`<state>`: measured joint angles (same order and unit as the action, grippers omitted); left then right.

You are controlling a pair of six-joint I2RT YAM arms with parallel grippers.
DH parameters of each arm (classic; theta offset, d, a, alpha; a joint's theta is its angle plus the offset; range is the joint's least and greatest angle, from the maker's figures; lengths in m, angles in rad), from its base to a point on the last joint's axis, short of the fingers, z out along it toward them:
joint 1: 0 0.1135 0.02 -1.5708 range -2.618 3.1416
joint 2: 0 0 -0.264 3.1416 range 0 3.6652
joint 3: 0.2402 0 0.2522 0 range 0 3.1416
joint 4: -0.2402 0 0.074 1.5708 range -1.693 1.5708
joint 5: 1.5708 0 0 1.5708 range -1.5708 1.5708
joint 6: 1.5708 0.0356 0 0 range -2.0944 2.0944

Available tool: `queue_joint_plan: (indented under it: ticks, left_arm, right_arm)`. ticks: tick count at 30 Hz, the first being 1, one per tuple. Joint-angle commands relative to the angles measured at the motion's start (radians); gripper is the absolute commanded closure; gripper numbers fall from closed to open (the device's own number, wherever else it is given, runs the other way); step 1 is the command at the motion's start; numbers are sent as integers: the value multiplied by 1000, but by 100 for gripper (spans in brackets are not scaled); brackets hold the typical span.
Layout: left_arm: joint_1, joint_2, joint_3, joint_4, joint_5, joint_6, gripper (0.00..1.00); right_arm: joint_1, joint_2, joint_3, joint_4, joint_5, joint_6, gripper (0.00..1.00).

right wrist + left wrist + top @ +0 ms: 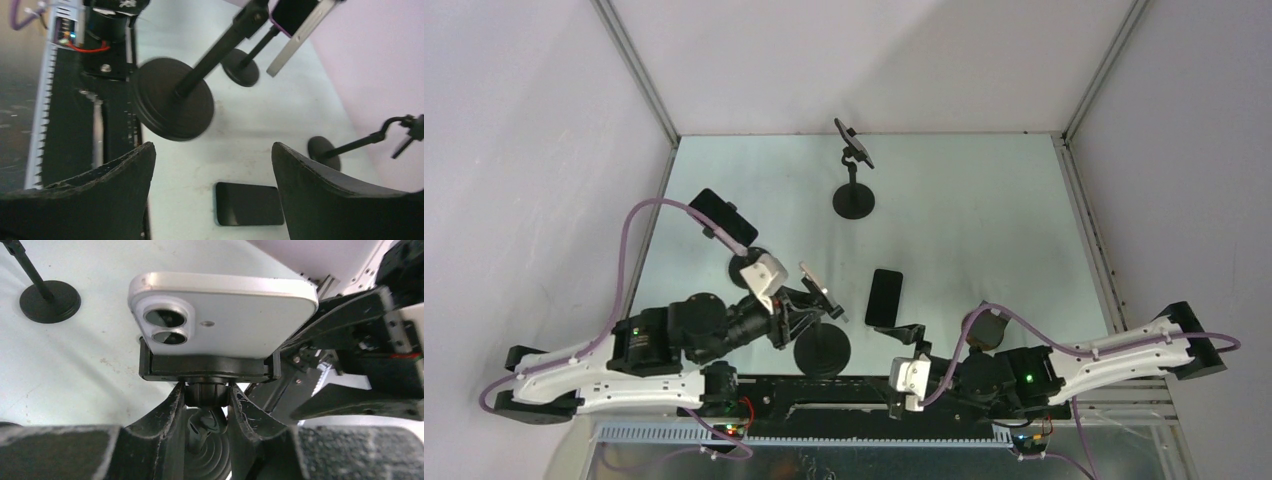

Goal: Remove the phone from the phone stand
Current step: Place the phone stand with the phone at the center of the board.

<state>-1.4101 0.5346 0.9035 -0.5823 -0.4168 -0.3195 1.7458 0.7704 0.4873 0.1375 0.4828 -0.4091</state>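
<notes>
Top external: hung high at 6 o'clock, looked down over whole table (pixel 984 200). Left wrist: faced 3 o'clock, very close behind clamped phone (pixel 225 315). Right wrist: sat low, faced 9 o'clock. Shared with overhead: near stand (pixel 167 107), loose black phone (pixel 250 204), far stand (pixel 324 150).

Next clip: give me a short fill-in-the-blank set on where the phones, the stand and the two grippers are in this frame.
1. The white phone sits clamped in the phone stand, with ____ camera lenses showing.
2. The left gripper is closed on the stand's joint just ____ the clamp.
3. The right gripper holds nothing; its jaws are ____.
4. A black phone lies ____ on the table.

Missing words: two; below; open; flat
</notes>
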Motion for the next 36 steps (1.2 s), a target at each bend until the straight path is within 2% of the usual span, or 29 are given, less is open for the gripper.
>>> queue_joint_plan:
  ticks: [1, 5, 8, 12, 17, 20, 29, 33, 36]
  left_arm:
    - [28, 33, 10, 190, 23, 115, 100]
    - [97, 60, -37, 182, 137, 175, 100]
    - [210, 71, -75, 204, 263, 203, 100]
    - [341, 101, -119, 252, 411, 266, 100]
    - [448, 153, -169, 347, 616, 374, 100]
    - [470, 163, -188, 401, 646, 422, 100]
    - [494, 164, -204, 402, 877, 574, 100]
    - [494, 170, -227, 376, 849, 587, 100]
    - [496, 195, -214, 292, 860, 599, 100]
  right_arm:
    - [13, -66, 53, -91, -82, 137, 13]
    - [23, -87, 53, -123, -70, 179, 12]
    - [34, -85, 52, -126, -24, 194, 11]
    - [35, -77, 50, -122, 20, 218, 10]
    - [36, -82, 36, -117, 34, 240, 10]
    - [37, -98, 28, -131, 42, 256, 10]
    - [38, -171, -17, -133, 53, 273, 10]
    - [38, -173, -22, -133, 49, 275, 10]
    - [37, -165, -23, -133, 41, 280, 10]
